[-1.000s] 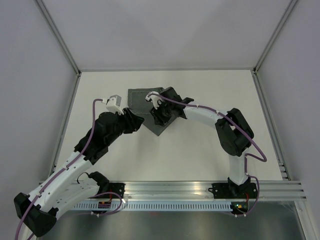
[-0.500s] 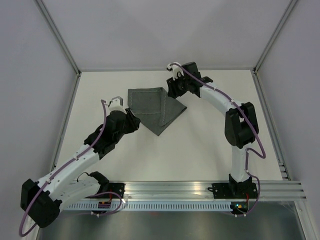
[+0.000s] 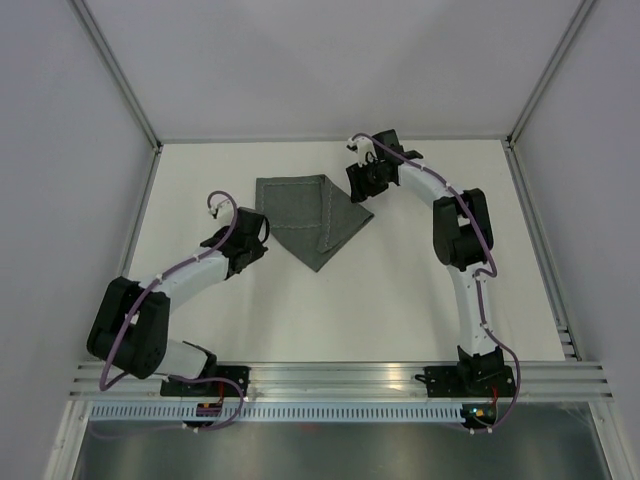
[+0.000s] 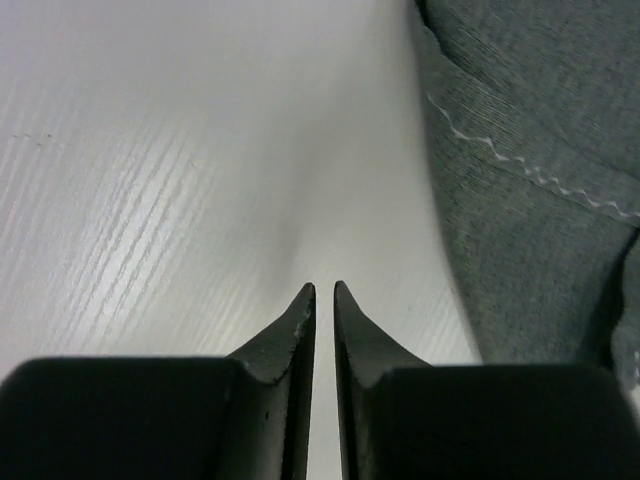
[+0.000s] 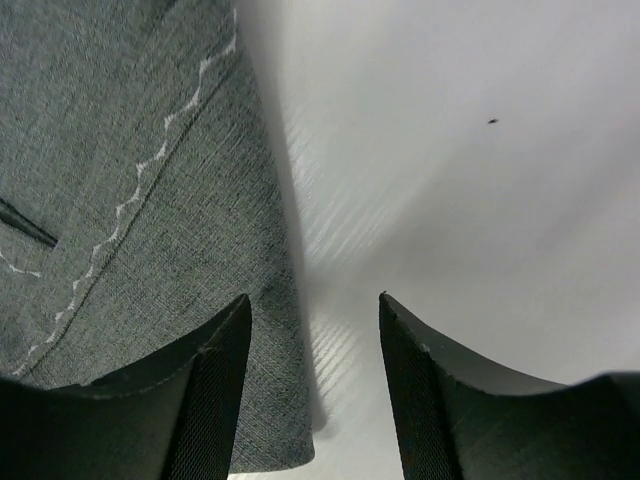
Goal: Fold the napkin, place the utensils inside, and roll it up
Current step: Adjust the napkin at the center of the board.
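Square up the stitched edges before you crease the fold. Your left claw (image 4: 322, 290), pinched almost closed on nothing, sits over the worktop (image 3: 400, 290) just left of the folded napkin (image 3: 312, 220), which lies between both claws. Your right claw (image 5: 313, 300), spread open and empty, hovers at the napkin's right edge.

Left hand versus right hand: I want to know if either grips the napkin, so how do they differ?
The left hand is nearly shut, just a thin slit between its jaws; the right hand stands wide open. The left hand sits over bare table beside the left edge of the napkin; the right hand is at its far right corner. Shared: dark fingers, neither holds anything.
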Motion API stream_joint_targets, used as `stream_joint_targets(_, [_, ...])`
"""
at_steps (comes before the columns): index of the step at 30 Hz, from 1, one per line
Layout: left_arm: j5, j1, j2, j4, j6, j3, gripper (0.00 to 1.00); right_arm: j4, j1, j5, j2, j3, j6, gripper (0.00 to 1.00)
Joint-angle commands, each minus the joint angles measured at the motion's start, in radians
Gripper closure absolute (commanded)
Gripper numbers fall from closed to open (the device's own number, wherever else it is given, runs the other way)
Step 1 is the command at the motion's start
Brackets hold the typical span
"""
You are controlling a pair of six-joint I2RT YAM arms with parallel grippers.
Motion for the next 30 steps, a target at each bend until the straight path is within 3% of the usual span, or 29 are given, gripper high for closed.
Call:
stream_joint_targets(1, [-0.009, 0.045, 0.059, 0.054, -0.064, 0.049, 0.84, -0.065, 0.005, -0.027, 0.017, 0.061, -0.016, 0.4])
stream_joint_targets(16, [0.038, 0.128, 0.351, 0.067, -0.032, 0.223, 0.88, -0.103, -0.009, -0.065, 0.016, -0.017, -0.023, 0.4])
stream_joint_targets(30, [0.098, 0.131, 0.501, 0.056, 0.016, 0.388, 0.88, -0.122, -0.009, -0.114, -0.139, -0.236, -0.043, 0.41])
